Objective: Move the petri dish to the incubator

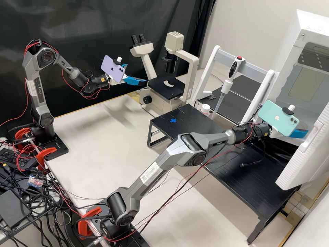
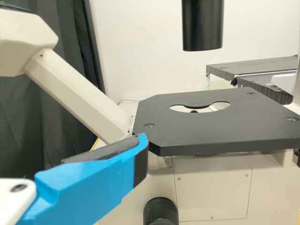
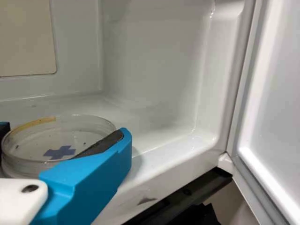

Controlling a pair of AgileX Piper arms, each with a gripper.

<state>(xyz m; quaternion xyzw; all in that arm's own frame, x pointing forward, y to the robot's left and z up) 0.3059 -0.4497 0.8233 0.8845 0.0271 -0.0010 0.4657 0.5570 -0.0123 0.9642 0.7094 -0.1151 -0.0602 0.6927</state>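
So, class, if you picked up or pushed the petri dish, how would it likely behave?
The petri dish looks clear and thin-walled, so it is probably stiff and could crack if squeezed hard. Being low and wide, it seems unlikely to tip. Its smooth wall may slip, though the dark pads of the right gripper might help.

L arm (image 1: 41, 91) folded high at elbow, L gripper (image 1: 137, 73) apart; R arm (image 1: 161, 163) outstretched, R gripper (image 1: 299, 133) clamped.
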